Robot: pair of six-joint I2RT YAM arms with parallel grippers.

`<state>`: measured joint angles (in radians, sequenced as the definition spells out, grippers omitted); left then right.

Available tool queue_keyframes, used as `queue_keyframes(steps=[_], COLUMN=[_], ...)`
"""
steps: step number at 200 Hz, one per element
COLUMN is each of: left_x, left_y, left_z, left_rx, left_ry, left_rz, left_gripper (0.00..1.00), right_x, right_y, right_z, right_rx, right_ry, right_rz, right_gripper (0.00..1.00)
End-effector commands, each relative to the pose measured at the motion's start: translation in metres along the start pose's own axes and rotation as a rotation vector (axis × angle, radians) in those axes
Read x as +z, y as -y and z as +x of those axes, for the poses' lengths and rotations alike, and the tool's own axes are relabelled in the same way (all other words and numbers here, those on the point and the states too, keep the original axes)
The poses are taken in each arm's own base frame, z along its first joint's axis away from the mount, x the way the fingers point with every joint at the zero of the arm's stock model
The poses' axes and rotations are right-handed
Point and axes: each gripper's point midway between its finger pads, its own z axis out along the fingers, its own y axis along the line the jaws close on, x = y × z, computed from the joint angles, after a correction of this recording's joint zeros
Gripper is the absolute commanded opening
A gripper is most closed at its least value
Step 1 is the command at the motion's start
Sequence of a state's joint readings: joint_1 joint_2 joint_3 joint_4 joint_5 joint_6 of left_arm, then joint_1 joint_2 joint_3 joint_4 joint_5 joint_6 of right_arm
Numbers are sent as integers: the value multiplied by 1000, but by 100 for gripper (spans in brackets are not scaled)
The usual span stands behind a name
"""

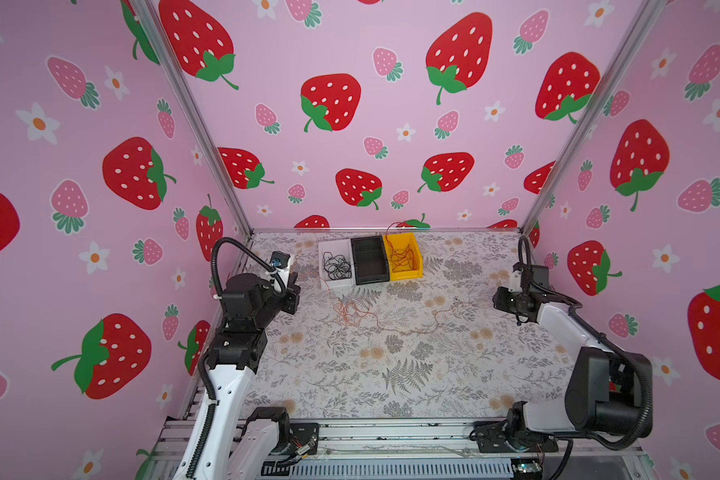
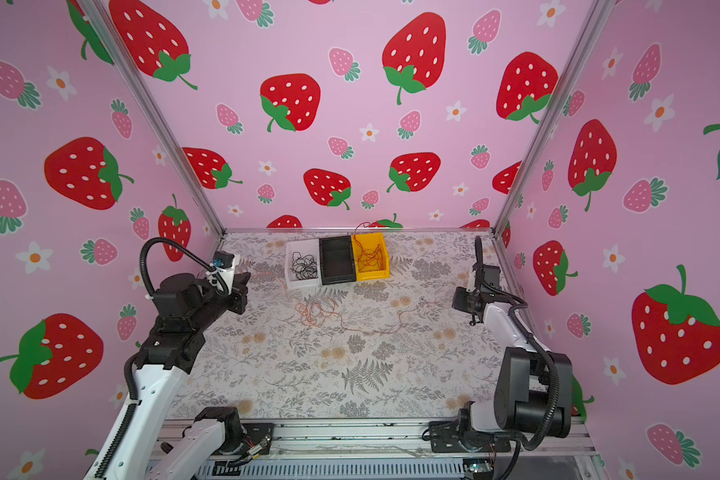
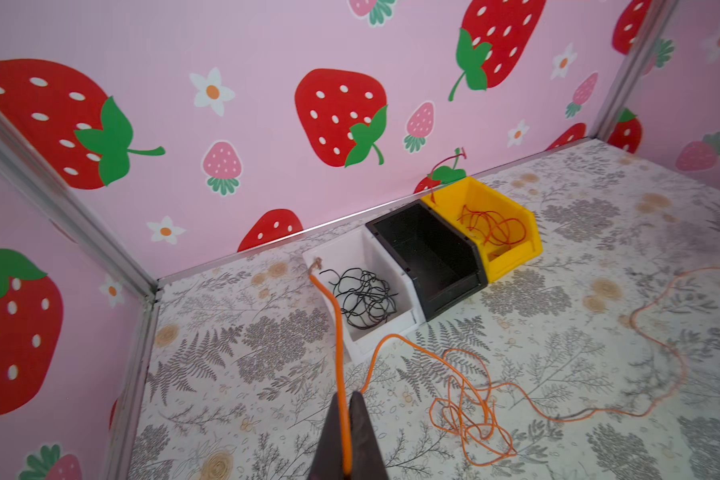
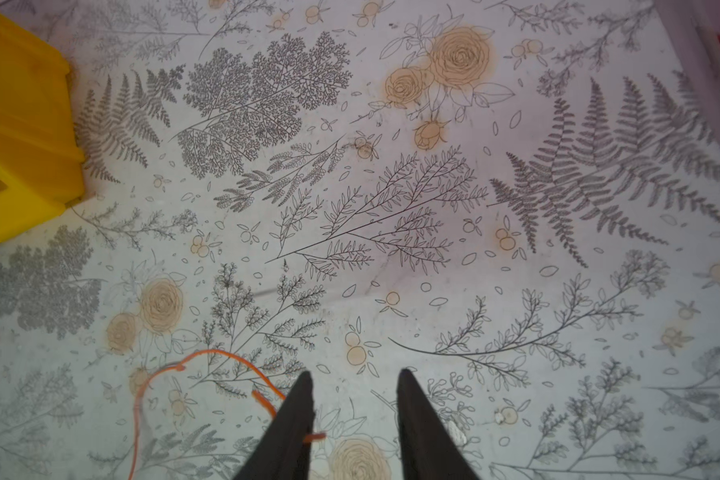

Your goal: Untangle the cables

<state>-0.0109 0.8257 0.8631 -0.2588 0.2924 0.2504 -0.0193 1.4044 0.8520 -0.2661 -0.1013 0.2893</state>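
near the white bin [image 3: 366, 345], my left gripper [image 3: 346, 399] is pinching the orange cable [image 3: 339, 332]; the right gripper [image 4: 356, 372] is hanging open. i'm favouring slow, steady pulling.

My tabletop [image 1: 391, 374] wears a matt printed sheet, paper-like. The yellow bin [image 3: 514, 259], black bin [image 3: 425, 249] and white bin [image 3: 383, 337] look like smooth moulded plastic with a soft sheen. The orange cable [image 3: 340, 353] has a slick plastic sheath, frayed at its tip. The fingers [image 3: 329, 436] of my left hand [image 3: 346, 397] are matt black; the frame rail [image 3: 59, 199] is brushed metal.
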Motion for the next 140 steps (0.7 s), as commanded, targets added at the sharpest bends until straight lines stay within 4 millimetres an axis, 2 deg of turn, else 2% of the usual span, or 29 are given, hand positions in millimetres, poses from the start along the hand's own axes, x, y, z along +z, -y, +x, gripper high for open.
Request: queue_keyframes(steps=[1,21,34,45,52,61,88,105,140], left_x=[-13,-14,-15,-17,-18,-19,-22,-25,-26], left_y=[24,34,41,46,47,47,45,41,25], left_z=[-28,-33,-37,-41,-45,-48,-53,-55,-53], left_rx=[27,40,54,66,75,77,86,93,107], left_ry=[82,94,103,112,119,122,126,121,95], left_rz=[118,155,177,192,196,192,173,146,49], left_gripper=[0,0,0,0,0,0,0,0,0], right_x=[-14,-36,-51,-63,-66,-66,-53,-48,-46], right_y=[6,-7,-38,-75,-88,-94,-78,-49,-16], right_z=[-17,-34,-43,-43,-42,-40,-34,-33,-33], right_rx=[11,-32,-124,-226,-265,-302,-267,-169,-5], right_ry=[97,198,272,312,322,321,278,247,221], right_rz=[57,34,-64,-194,-202,-173,-69,58,6], right_gripper=[60,70,74,76,76,79,82,92,93])
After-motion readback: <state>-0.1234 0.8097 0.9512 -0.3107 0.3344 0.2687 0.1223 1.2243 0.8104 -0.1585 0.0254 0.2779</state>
